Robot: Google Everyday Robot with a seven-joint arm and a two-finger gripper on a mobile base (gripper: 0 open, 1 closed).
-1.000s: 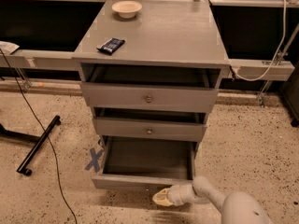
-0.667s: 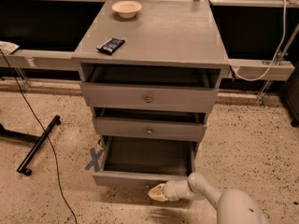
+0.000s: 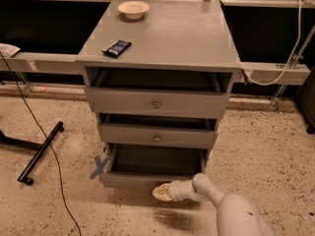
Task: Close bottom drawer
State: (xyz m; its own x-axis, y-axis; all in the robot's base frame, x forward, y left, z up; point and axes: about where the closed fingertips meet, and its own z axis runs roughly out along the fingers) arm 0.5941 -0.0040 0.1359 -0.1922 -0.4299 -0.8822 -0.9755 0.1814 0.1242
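OK, camera view, the only one. My claw [image 3: 162, 192] was low at the front of the cabinet [image 3: 162, 38], pressed up against the front panel of the bottom drawer [image 3: 125, 180], near its centre. The claw was closed; it read as one pale lump against the panel.

Change over the last second: the claw had come up and left from the floor side onto the panel, and the panel itself sat slightly further back than a second before. My read: contact made, push started.

The bottom drawer was still well out, with its dark inside showing wide open under the middle drawer [image 3: 157, 138]. So the task was only just begun, and most of the travel was left.

My contact was near the centre, so the drawer was unlikely to skew and bind. I'd have kept the push straight in.

Top drawer [image 3: 156, 103] and middle drawer were each slightly ajar too. Not my job here.
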